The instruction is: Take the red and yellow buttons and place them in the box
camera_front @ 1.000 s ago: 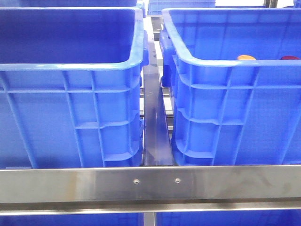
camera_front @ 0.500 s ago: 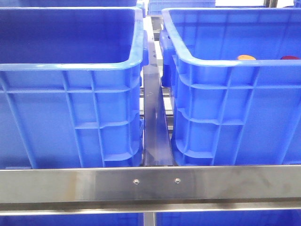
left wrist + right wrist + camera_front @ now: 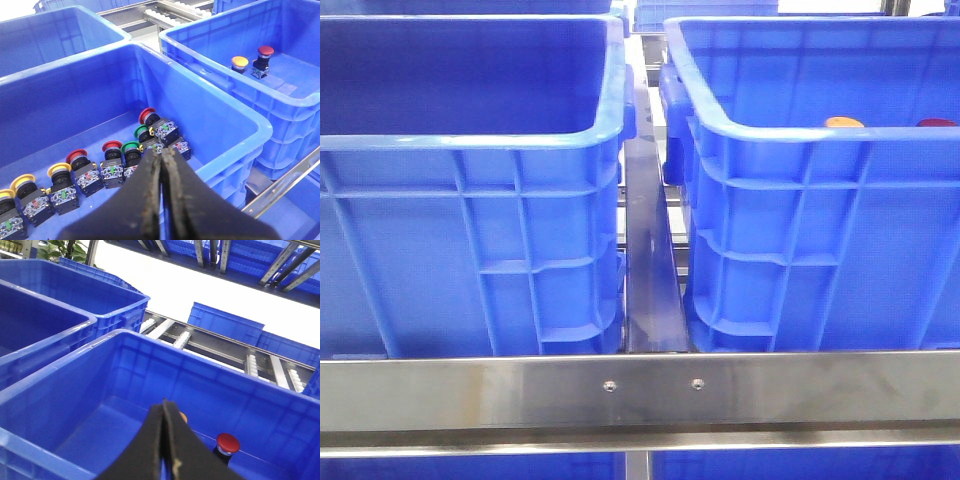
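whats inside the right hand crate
Two push buttons stand on the floor of the right crate: a yellow button and a red button, side by side. In the front view only their caps show over the rim; the rest of the floor there is hidden.

You're looking at a factory or warehouse sorting station: big blue plastic crates [image 3: 470,150] sit on steel rails [image 3: 640,390], a roller conveyor [image 3: 260,365] runs behind, more crates stack on metal racking [image 3: 280,260] overhead.
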`<move>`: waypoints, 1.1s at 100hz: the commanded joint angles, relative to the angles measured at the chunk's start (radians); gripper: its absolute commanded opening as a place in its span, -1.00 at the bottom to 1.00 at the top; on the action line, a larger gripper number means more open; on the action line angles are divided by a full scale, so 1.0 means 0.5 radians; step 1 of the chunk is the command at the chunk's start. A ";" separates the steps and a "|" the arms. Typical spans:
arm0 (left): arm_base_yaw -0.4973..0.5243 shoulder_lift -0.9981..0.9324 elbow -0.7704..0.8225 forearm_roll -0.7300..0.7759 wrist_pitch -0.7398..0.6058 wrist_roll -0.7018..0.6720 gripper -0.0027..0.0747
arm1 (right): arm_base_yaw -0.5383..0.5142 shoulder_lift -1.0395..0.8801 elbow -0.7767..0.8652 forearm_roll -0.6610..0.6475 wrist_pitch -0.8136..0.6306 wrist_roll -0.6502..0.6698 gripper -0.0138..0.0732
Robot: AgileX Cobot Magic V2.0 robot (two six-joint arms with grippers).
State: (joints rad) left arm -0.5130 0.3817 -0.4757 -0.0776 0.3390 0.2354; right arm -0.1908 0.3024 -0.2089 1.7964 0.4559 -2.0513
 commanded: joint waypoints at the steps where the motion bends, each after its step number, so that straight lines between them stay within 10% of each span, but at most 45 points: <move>1: -0.014 0.011 -0.058 -0.015 -0.142 -0.020 -0.98 | -0.015 0.013 -0.055 0.243 0.057 -0.001 -0.84; 110: 0.764 -0.479 0.592 0.180 -0.542 -0.297 -0.98 | -0.015 0.013 -0.055 0.243 0.057 -0.001 -0.84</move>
State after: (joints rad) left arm -0.1646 0.1675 -0.1859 0.0119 0.1732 0.0987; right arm -0.1908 0.3024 -0.2089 1.7964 0.4559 -2.0513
